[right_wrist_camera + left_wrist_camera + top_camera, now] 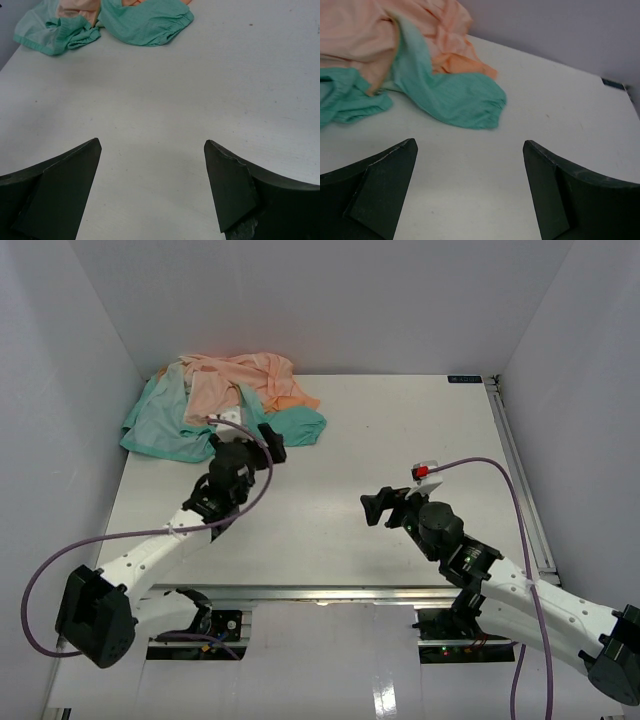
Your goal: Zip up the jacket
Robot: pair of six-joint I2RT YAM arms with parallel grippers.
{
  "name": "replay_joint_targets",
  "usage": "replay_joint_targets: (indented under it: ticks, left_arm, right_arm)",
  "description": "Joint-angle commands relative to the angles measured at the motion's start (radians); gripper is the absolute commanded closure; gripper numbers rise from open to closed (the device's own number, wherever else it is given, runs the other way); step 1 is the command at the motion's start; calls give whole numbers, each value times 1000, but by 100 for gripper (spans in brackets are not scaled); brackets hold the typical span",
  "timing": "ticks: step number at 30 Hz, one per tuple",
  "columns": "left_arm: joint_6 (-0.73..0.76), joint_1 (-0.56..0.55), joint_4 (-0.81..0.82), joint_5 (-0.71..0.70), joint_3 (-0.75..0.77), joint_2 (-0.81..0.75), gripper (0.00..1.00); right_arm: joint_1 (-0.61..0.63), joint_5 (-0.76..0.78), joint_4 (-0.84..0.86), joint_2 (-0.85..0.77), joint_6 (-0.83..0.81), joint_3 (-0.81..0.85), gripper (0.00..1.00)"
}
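Lying on the desk: the jacket (215, 405) sat crumpled in a heap at the far left corner.
Fabric: thin, soft and wrinkled, with finely textured cloth and gathered, puckered edges on the teal folds.
Colour: peach-orange on top of the heap, fading to teal green along its near and left sides.
Desk (340, 530): flat, matte white, faintly speckled.
Left fingers (380, 185): dark, wedge-shaped, spread wide apart and empty, near the jacket's teal edge without touching it.
Right fingers (55, 180): likewise spread wide, holding nothing, over bare desk toward the near right, well apart from the jacket.
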Motion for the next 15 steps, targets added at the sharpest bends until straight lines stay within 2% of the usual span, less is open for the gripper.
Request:
replay_joint_targets:
  ticks: [1,5,8,15]
  left_arm:
    - [-100,202,-134,57,109,95,2]
    - [-79,336,-171,78,217,245,2]
    - [-86,445,-153,159,255,347,3]
    - [26,478,-185,195,425,620,9]
  right_arm:
    - [-3,-51,84,-43,-12,-19,10]
    - [-1,-55,77,-52,-3,-21,10]
    - [-3,-89,61,-49,8,-8,10]
    - [-1,-143,65,-54,12,-5,10]
